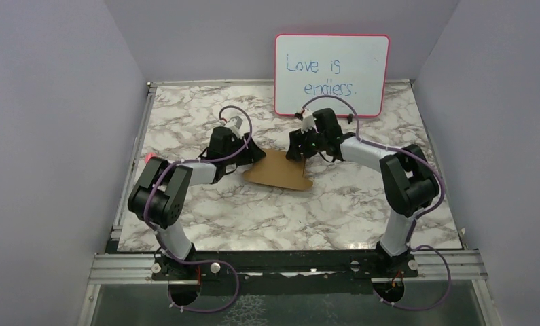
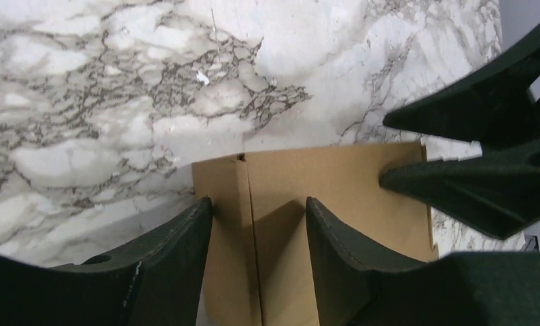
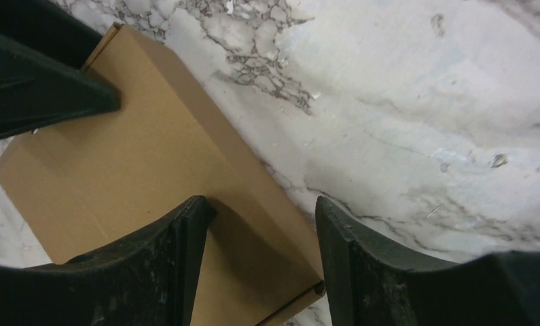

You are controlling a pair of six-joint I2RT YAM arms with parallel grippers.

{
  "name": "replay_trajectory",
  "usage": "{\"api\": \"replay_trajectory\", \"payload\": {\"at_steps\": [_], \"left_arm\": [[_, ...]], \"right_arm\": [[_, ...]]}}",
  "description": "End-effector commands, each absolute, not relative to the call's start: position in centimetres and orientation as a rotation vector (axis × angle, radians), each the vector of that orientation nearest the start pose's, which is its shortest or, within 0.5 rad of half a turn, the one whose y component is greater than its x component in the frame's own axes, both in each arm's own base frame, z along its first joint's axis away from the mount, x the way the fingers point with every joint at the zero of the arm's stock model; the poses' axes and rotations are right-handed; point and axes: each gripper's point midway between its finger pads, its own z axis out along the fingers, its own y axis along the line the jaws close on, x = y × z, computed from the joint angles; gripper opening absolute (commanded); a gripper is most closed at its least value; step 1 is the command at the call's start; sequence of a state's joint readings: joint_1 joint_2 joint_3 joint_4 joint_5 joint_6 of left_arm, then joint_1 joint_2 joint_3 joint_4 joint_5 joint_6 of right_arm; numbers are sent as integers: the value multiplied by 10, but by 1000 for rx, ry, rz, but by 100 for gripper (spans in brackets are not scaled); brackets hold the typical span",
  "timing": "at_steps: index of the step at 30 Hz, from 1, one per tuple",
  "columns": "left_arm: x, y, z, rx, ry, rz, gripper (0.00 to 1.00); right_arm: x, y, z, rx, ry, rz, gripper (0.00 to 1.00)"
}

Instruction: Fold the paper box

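Note:
The paper box [image 1: 278, 171] lies as a partly folded brown cardboard piece on the marble table, midway between the two arms. My left gripper [image 1: 252, 157] is at its left end and my right gripper [image 1: 295, 155] at its far right corner. In the left wrist view the left gripper [image 2: 258, 204] is open, its fingertips set down on either side of a crease in the paper box [image 2: 335, 176]. In the right wrist view the right gripper [image 3: 260, 204] is open across the long edge of the paper box [image 3: 131, 149], one finger on the cardboard and the other over the marble.
A pink-framed whiteboard [image 1: 331, 75] with blue writing leans against the back wall, just behind the right gripper. Lilac walls close in the marble table [image 1: 253, 217] on the left, right and back. A metal rail [image 1: 287, 265] runs along the near edge.

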State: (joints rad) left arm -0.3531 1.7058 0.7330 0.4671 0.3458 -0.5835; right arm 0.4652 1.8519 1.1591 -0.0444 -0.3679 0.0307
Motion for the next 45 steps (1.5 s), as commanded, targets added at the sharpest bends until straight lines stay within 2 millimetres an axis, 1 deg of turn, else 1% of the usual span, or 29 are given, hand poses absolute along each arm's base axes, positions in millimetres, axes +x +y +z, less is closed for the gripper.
{"api": "replay_trajectory", "payload": {"at_steps": [1, 3, 5, 7, 9, 13, 16, 18, 20, 22, 23, 24, 25, 27, 28, 30, 35, 38, 42, 45], "left_arm": [[395, -235, 74, 15, 2149, -974, 54], [402, -238, 78, 9, 2139, -994, 55], [407, -238, 87, 0, 2117, -1000, 57], [409, -231, 98, -33, 2089, -973, 61], [407, -218, 112, -96, 2048, -935, 65], [393, -195, 144, -224, 1953, -902, 73], [369, -187, 153, -281, 1925, -934, 78], [353, -183, 153, -311, 1921, -961, 81], [334, -180, 147, -329, 1933, -989, 82], [314, -178, 134, -344, 1968, -1004, 83], [308, -177, 135, -350, 1967, -1022, 82], [297, -176, 126, -365, 1991, -1031, 82], [289, -176, 123, -371, 2000, -1047, 82], [273, -177, 116, -378, 2021, -1073, 82], [266, -177, 117, -378, 2022, -1081, 82], [254, -175, 109, -400, 2048, -1074, 82], [236, -167, 89, -460, 2096, -1046, 82], [231, -167, 81, -489, 2108, -1058, 81], [232, -172, 79, -495, 2120, -1078, 81], [233, -178, 81, -484, 2120, -1095, 81]], "right_arm": [[348, 267, 55, -579, 2367, 818, 62], [336, 267, 59, -538, 2374, 875, 58], [325, 270, 64, -516, 2364, 937, 57], [321, 270, 70, -495, 2339, 967, 56], [319, 270, 74, -473, 2320, 976, 56], [322, 271, 77, -428, 2298, 985, 58], [321, 272, 73, -430, 2309, 998, 59], [319, 273, 70, -425, 2309, 1012, 59], [316, 273, 67, -422, 2313, 1022, 59], [313, 273, 64, -422, 2322, 1029, 59], [312, 273, 62, -421, 2323, 1035, 58], [311, 273, 61, -417, 2327, 1041, 58], [310, 273, 61, -416, 2323, 1048, 58], [308, 273, 58, -404, 2325, 1061, 57], [307, 274, 56, -399, 2329, 1069, 56], [305, 275, 52, -391, 2338, 1089, 55], [296, 281, 44, -386, 2350, 1171, 50], [292, 283, 41, -377, 2353, 1207, 44], [290, 284, 39, -361, 2362, 1232, 37], [288, 283, 35, -335, 2380, 1249, 35]]}}
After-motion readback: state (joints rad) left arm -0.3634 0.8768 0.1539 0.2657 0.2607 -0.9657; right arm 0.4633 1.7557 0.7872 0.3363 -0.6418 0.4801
